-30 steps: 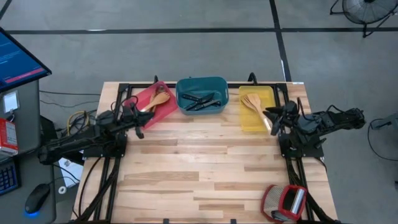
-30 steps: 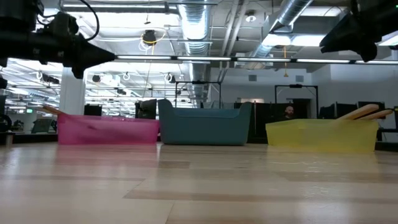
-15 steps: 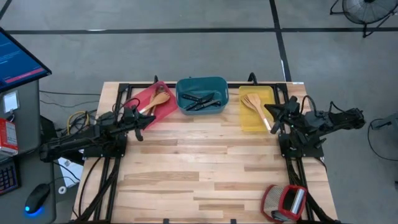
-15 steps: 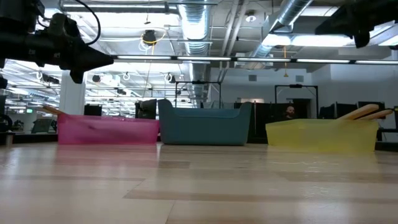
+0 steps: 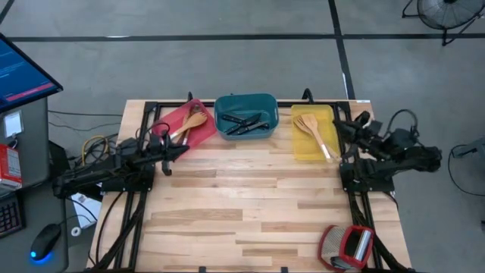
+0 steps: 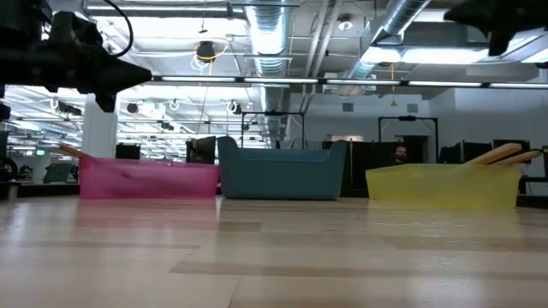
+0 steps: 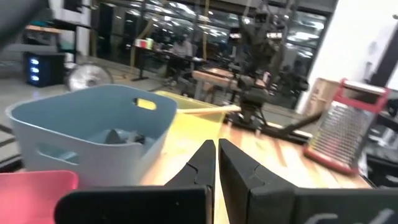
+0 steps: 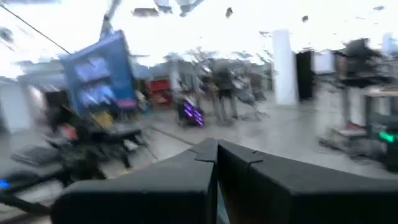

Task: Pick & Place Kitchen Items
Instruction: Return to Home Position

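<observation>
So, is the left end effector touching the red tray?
Apart. The low view shows the left end effector hanging clear above the red tray, with background visible between them.

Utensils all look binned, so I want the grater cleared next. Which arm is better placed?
Right, probably. The grater stands at the table's near right corner, on the side of the right gripper; the left gripper hovers across, by the red tray.
</observation>
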Controlling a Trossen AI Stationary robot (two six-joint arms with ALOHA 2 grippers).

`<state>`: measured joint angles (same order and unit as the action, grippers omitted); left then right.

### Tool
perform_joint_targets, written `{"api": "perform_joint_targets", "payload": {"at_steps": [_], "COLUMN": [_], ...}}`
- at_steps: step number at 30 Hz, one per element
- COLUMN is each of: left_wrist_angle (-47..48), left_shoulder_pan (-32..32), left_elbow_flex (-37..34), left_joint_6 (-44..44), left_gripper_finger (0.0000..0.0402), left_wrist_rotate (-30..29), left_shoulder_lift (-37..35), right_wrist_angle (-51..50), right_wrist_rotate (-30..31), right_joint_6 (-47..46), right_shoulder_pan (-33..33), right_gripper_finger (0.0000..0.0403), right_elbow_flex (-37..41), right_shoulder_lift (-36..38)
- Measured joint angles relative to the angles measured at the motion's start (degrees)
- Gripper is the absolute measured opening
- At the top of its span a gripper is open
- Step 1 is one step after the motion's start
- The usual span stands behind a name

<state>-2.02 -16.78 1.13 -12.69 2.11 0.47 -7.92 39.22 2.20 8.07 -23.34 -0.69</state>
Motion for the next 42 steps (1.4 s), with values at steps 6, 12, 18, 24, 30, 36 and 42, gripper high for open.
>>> {"api": "perform_joint_targets", "payload": {"at_steps": [6,12,18,24,30,36,42], "left_wrist_angle": [-0.56,-0.91,-0.92,-0.88,-0.83,-0.94,-1.10], "left_shoulder_pan": [0.02,0.00,0.00,0.00,0.00,0.00,0.00], "left_elbow_flex": [-0.77,-0.77,-0.77,-0.77,-0.77,-0.77,-0.77], "left_joint_6": [0.33,2.10,3.00,3.34,3.39,3.39,3.39], "left_gripper_finger": [0.0001,0.0001,0.0001,0.0001,0.0001,0.0001,0.0002], "left_wrist_rotate": [4.11,10.32,11.41,11.33,11.28,11.28,11.28], "left_shoulder_lift": [-0.39,-0.46,-0.35,-0.35,0.77,2.89,4.84], "right_wrist_angle": [9.88,23.23,13.77,13.48,13.48,13.48,13.33], "right_wrist_rotate": [-8.50,-19.75,-24.57,-30.05,-30.10,-30.10,-29.97], "right_joint_6": [-4.96,-5.61,-12.07,-13.71,-11.53,-13.21,-13.23], "right_shoulder_pan": [-3.56,-8.33,-13.87,-17.16,-18.55,-18.79,-18.72], "right_gripper_finger": [0.0003,0.0002,0.0002,0.0005,0.0014,0.0038,0.0043], "right_elbow_flex": [11.57,22.88,22.82,22.82,22.83,22.85,22.85], "right_shoulder_lift": [-2.72,-1.04,0.48,0.40,0.40,0.40,0.40]}}
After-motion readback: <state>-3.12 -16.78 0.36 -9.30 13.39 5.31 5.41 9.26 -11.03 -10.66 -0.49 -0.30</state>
